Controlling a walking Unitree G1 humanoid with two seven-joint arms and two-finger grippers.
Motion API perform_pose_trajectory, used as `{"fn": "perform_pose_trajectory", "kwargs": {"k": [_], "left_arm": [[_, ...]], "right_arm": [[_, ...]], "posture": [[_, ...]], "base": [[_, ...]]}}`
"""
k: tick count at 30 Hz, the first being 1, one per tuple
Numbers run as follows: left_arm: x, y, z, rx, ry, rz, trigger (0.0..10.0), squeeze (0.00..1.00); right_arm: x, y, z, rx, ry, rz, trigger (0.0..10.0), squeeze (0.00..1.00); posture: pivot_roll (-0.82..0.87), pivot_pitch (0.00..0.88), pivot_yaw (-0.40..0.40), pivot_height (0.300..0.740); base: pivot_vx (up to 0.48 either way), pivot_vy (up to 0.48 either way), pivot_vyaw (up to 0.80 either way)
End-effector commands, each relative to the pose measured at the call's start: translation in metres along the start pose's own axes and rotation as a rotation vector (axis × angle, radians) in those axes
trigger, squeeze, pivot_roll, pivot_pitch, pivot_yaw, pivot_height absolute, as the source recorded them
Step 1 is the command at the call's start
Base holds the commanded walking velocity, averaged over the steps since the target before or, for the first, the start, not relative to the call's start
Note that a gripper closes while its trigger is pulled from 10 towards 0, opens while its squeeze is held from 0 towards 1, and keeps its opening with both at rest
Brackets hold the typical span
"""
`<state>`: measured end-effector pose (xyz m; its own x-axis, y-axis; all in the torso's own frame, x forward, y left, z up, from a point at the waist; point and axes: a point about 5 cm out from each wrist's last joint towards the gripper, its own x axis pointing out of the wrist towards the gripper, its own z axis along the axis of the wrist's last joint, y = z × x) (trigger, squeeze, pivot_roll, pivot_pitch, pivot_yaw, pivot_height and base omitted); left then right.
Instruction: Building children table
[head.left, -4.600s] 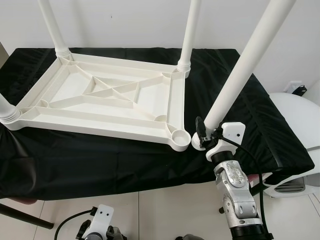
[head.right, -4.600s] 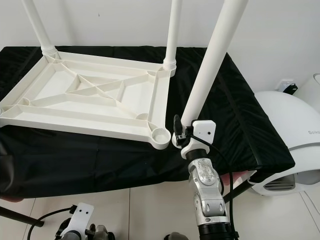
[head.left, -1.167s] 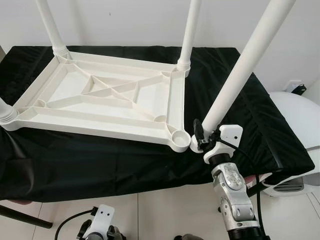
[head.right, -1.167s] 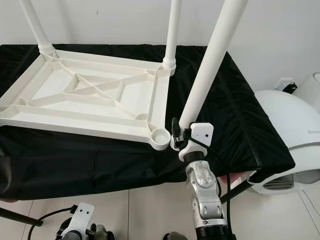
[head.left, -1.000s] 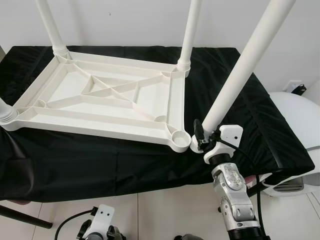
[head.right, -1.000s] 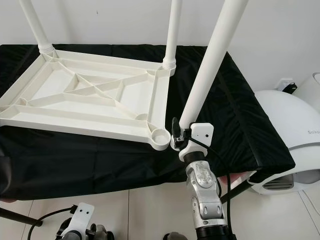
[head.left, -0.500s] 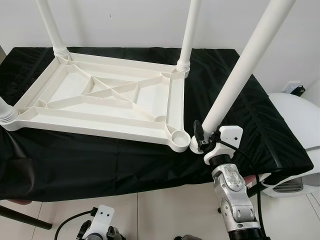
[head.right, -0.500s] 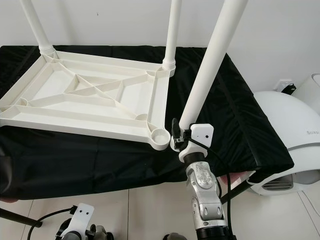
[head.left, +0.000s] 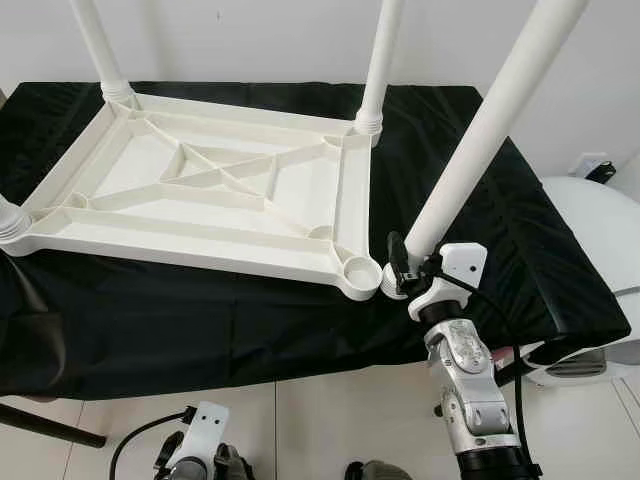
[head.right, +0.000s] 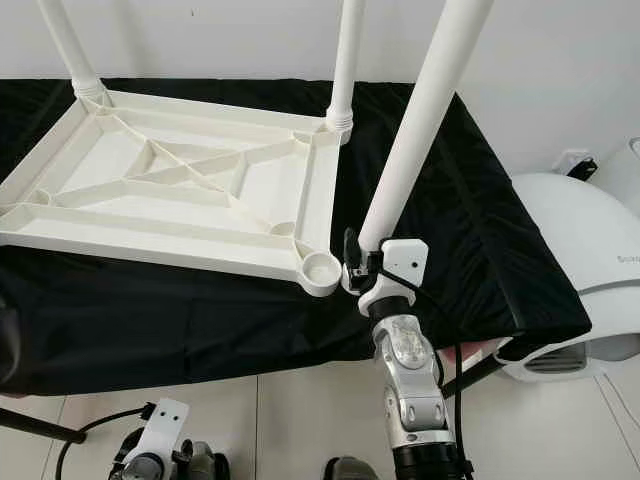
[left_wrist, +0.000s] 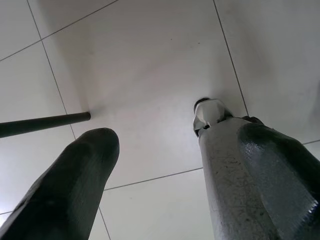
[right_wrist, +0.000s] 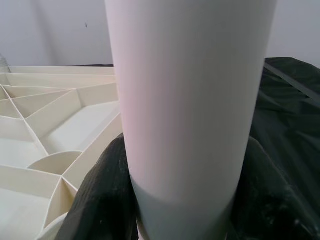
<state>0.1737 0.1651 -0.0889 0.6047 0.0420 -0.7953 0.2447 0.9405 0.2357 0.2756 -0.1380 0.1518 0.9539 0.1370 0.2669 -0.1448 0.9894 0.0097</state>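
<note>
A white plastic tabletop (head.left: 200, 248) lies upside down on a black-draped table (head.left: 500, 230). Legs stand in its far left corner (head.left: 100, 50), its far right corner (head.left: 380, 60) and its near left corner (head.left: 8, 218). The near right socket (head.left: 360, 269) is an empty round cup. My right gripper (head.left: 402, 272) is shut on a fourth white leg (head.left: 480, 140), which leans up and to the right. The leg's lower end sits just right of that socket. In the right wrist view the leg (right_wrist: 190, 100) fills the space between both black fingers (right_wrist: 100, 200). My left gripper (left_wrist: 160, 165) hangs open over the tiled floor.
A rounded white appliance (head.left: 590, 230) stands right of the table, close to my right arm. A dark table leg stands on the floor at lower left. A white wall is behind the table. Tiled floor (head.left: 330, 420) lies in front.
The held leg's lower end has edged a little left, closer to the empty socket. The camera has shifted slightly. The left arm still hangs.
</note>
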Motion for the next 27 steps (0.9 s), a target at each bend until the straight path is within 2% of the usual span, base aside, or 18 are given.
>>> {"fn": "perform_pose_trajectory", "kwargs": {"k": [1,27], "left_arm": [[-0.0039,-0.0088,-0.0170,0.012,0.066,-0.076,10.0,0.00],[-0.0041,-0.0085,-0.0178,0.010,0.071,-0.074,10.0,0.00]], "right_arm": [[0.0011,0.0005,0.0000,0.005,-0.007,0.009,10.0,0.00],[0.0038,0.0012,0.0012,0.005,-0.016,0.013,10.0,0.00]], "posture": [[0.02,0.107,-0.005,0.740],[0.02,0.101,-0.004,0.740]], "base": [[0.000,0.000,0.00],[0.000,0.000,0.00]]}}
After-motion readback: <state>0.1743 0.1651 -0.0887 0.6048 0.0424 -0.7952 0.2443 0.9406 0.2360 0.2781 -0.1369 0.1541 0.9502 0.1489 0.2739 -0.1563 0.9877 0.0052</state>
